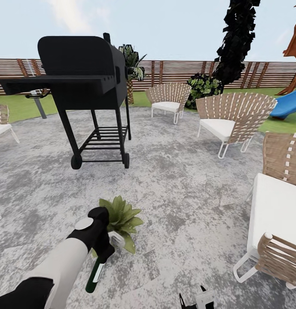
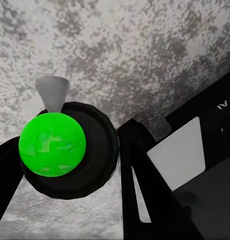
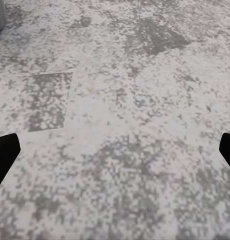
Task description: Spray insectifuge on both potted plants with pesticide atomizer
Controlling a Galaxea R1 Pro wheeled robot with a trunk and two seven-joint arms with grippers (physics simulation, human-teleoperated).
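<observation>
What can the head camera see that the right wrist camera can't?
The head view takes in the potted plant, the pesticide atomizer gripped in the left gripper, the black grill, chairs and fence. The right wrist view adds close-up paving between the right gripper's wide-apart fingertips. Both show the mottled grey patio.

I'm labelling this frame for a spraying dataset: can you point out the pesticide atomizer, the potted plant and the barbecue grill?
pesticide atomizer (image 1: 95,274), head view, on its dark green body below the left tool.
potted plant (image 1: 122,216), head view, on the middle of its leaf rosette.
barbecue grill (image 1: 77,56), head view, on its black lid.
</observation>
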